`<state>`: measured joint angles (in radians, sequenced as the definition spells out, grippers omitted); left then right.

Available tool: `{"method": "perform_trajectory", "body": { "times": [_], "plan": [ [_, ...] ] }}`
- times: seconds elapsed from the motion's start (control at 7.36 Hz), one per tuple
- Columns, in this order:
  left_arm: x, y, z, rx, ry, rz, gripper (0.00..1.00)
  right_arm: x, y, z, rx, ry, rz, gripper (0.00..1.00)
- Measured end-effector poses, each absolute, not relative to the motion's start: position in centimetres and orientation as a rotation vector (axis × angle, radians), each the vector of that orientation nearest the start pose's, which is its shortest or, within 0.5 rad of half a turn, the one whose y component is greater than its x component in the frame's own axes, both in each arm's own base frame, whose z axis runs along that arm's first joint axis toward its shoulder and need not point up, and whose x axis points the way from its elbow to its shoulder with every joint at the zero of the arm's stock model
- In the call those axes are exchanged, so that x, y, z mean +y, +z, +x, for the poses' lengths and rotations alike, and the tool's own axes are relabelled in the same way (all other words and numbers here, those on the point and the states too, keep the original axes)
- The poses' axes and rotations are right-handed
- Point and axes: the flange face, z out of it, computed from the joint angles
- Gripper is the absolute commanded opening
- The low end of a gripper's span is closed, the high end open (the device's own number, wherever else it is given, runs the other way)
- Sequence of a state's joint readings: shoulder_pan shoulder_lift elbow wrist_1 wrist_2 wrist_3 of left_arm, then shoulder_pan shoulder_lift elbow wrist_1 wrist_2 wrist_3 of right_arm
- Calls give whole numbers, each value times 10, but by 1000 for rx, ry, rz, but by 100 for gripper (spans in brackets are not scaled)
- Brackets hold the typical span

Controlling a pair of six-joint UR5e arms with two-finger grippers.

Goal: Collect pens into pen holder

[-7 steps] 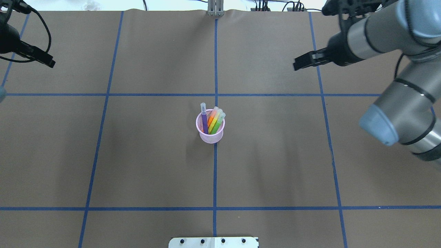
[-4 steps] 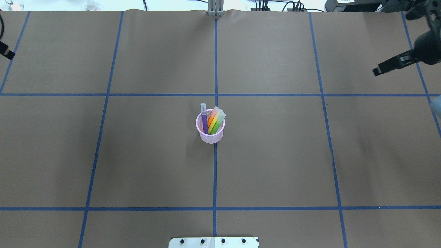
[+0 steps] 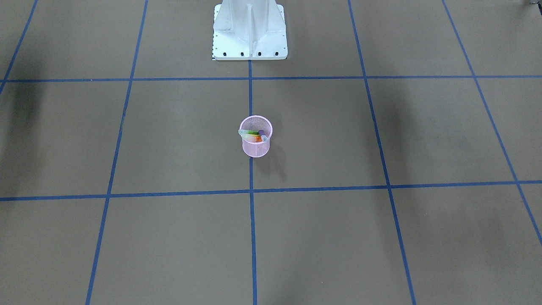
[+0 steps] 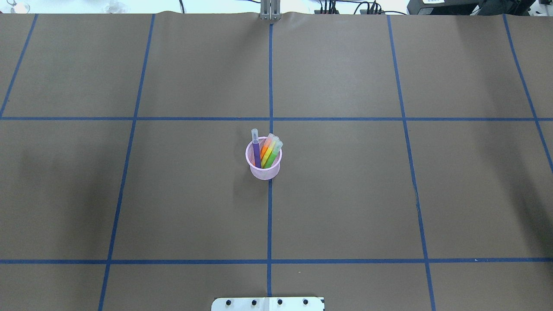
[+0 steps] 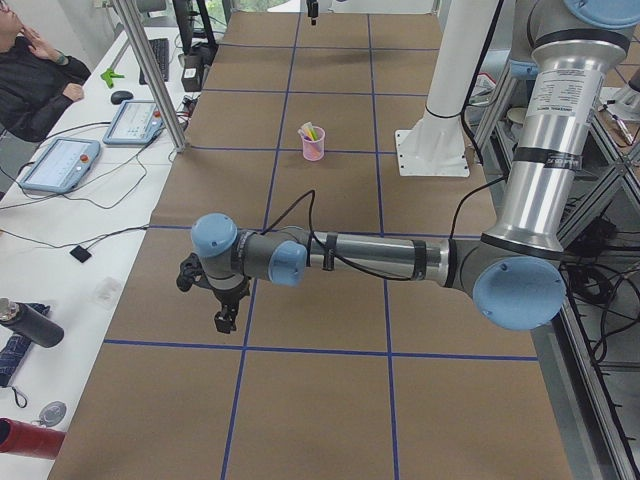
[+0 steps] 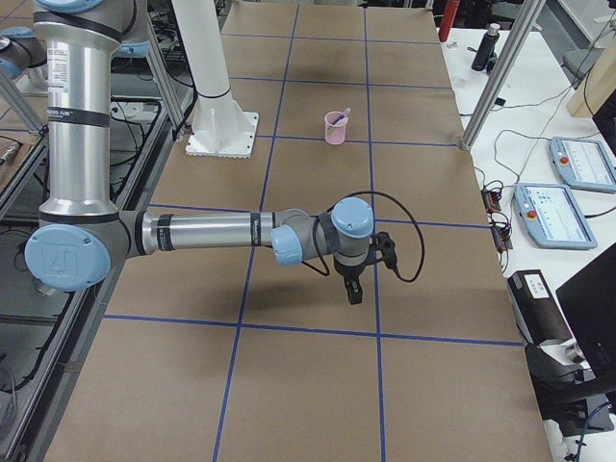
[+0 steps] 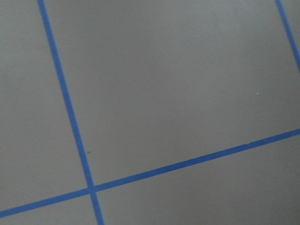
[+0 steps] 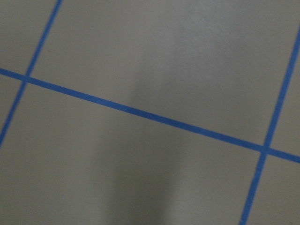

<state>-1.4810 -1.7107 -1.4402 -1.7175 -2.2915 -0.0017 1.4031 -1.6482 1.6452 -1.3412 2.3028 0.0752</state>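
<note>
Already the pens (image 4: pixel 266 151) stand inside the pink pen holder (image 4: pixel 263 173).

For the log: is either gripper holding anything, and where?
No pen held: purple, orange and green stand in the holder, left gripper and right gripper far off.

Brown paper covers the table (image 4: pixel 354 203), gridded with blue tape (image 4: pixel 269 224). One holder (image 4: pixel 264 172) stands upright near the centre, on the middle front-to-back tape line, between two lengthwise lines. A white base plate (image 4: pixel 268 304) sits at the robot's edge, astride the same line. A metal bracket (image 4: pixel 270 15) stands at the far edge.
</note>
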Motion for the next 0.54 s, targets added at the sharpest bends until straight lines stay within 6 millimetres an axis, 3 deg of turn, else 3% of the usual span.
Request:
{"method": "perform_trajectory", "body": {
  "times": [0.27,0.54],
  "plan": [
    [-550,663,-35,699,106,116,100,-471,677,4,-692,-108,67,100],
    [-548,661,-66,697,46,123,100,-470,687,28,-687,-40,42,100]
  ]
}}
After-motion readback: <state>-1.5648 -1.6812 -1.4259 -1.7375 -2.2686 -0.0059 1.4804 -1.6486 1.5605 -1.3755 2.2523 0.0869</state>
